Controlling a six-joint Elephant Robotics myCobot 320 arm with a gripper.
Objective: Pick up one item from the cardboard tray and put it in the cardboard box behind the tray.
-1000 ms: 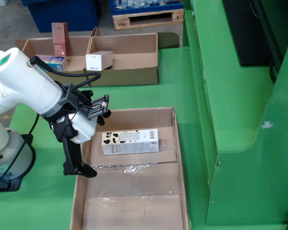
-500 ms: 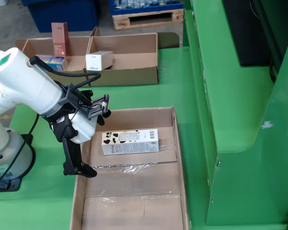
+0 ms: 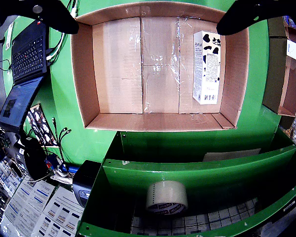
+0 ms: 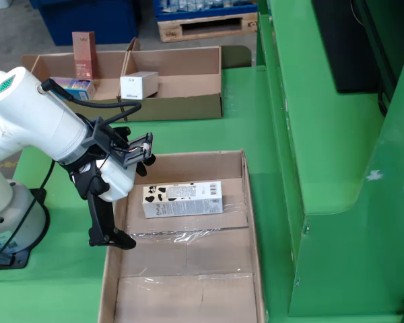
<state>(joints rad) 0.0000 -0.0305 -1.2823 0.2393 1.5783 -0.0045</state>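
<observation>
The view from the side: one carton in the box; gripper spread wide, empty.

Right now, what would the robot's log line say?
gripper: open, empty, above box edge | cow-print carton: lying flat in cardboard box | tray: boxes remain

Lighting: even, bright, diffuse; shadows staying soft. Gripper-riding view: strong fisheye bending the cardboard box edges, glare showing on its clear tape, corners darkening. Side view: sharp, undistorted, tape sheen glinting faintly.
</observation>
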